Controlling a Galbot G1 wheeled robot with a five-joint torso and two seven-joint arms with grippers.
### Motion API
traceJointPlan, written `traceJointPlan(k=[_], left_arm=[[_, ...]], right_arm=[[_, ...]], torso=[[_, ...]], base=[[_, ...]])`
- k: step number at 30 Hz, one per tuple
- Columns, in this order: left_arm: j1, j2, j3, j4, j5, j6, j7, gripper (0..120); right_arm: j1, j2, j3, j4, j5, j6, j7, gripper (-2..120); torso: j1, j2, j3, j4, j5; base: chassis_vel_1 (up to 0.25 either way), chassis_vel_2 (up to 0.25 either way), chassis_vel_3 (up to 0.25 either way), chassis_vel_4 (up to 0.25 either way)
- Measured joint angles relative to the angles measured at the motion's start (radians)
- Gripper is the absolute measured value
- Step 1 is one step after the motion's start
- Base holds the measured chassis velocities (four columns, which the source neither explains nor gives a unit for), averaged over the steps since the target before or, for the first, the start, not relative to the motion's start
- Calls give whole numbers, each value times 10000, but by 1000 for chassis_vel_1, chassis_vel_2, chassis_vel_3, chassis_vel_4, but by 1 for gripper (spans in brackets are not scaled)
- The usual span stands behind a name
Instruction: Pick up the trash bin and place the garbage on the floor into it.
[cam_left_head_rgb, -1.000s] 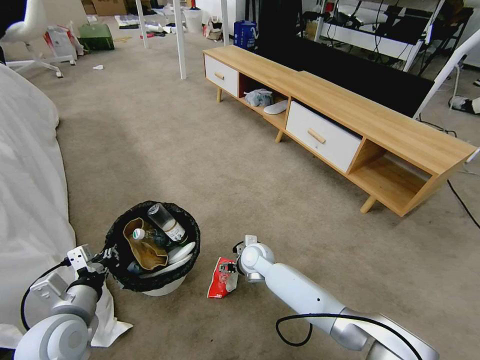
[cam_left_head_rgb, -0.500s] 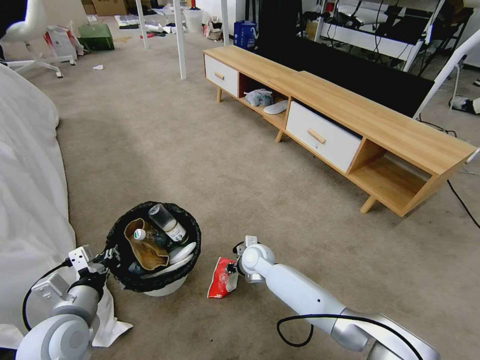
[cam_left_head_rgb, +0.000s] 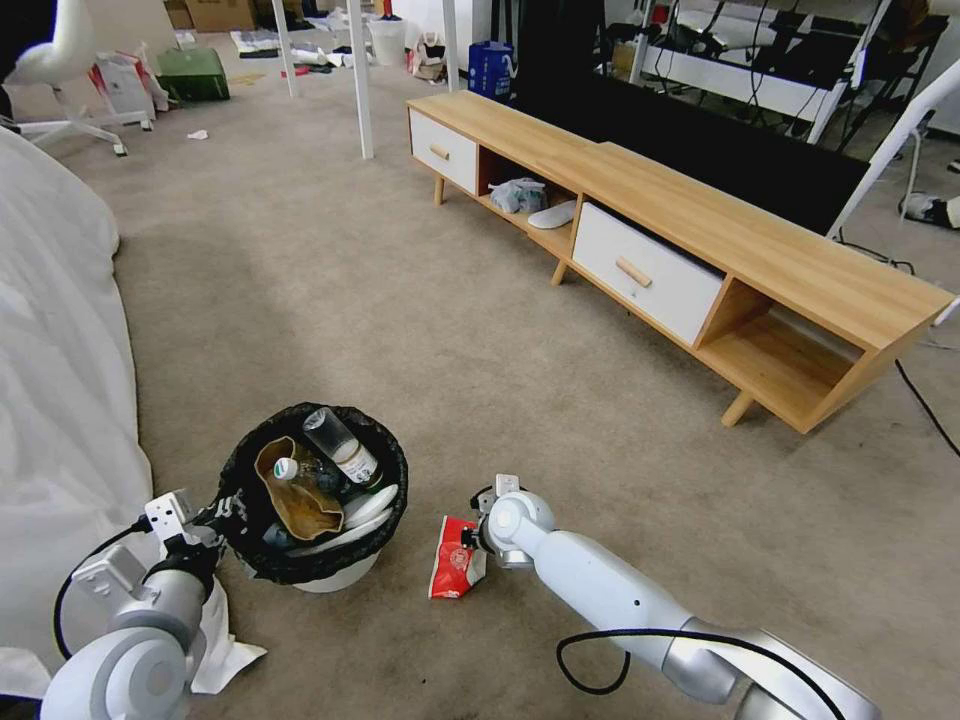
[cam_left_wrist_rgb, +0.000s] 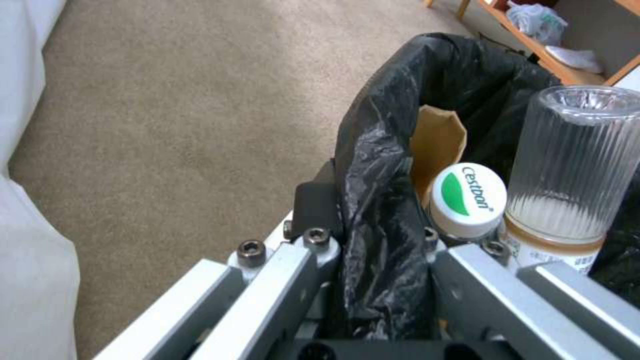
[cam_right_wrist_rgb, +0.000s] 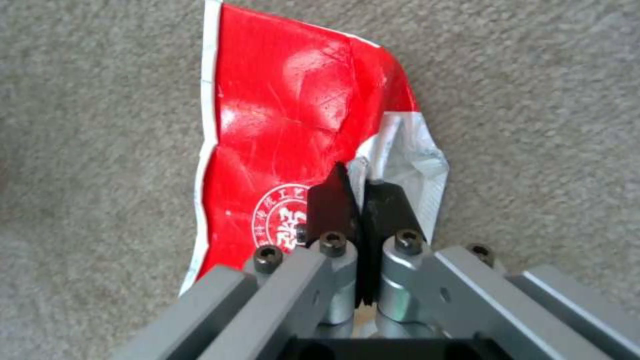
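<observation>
A lived-in room doubling as test space: carpeted floor (cam_left_head_rgb: 330, 290), low wooden TV cabinet (cam_left_head_rgb: 660, 240), white bedding (cam_left_head_rgb: 55, 330), cardboard boxes (cam_left_head_rgb: 215, 12) behind.

Bin (cam_left_head_rgb: 335, 578): you see a small round pale body, held up off the carpet by your left gripper, its black liner (cam_left_wrist_rgb: 380, 210) folded over the rim.
Bin contents: a brown paper bag (cam_left_head_rgb: 298, 500), a bottle with a white-green cap (cam_left_wrist_rgb: 467, 197), and a clear ribbed bottle (cam_left_wrist_rgb: 573, 165) bottom-up.
Packet (cam_right_wrist_rgb: 280, 145): red-white, crumpled, lying on the floor (cam_left_head_rgb: 330, 300) just beside your bin.
</observation>
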Motion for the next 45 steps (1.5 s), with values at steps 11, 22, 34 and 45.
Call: traceJointPlan(k=[11, 22, 34, 45], left_arm=[[-71, 75, 418, 21, 116, 59, -57, 0], [-38, 288, 657, -200, -47, 222, -193, 0], [45, 398, 666, -608, -47, 270, -305, 0], [-42, 778, 733, -635, -59, 339, -347, 0]], right_arm=[[-130, -471, 8, 1033, 65, 85, 403, 0], [244, -1457, -132, 3523, 715, 119, 1557, 0], [843, -3168, -191, 5567, 1179, 273, 2426, 0], [581, -4813, 392, 7744, 1332, 448, 2959, 0]], torso=[[0, 0, 3, -3, -3], [0, 0, 2, -1, 0], [0, 0, 2, -2, -1], [0, 0, 1, -2, 1]], base=[[0, 0, 0, 0], [0, 0, 0, 0], [0, 0, 0, 0], [0, 0, 0, 0]])
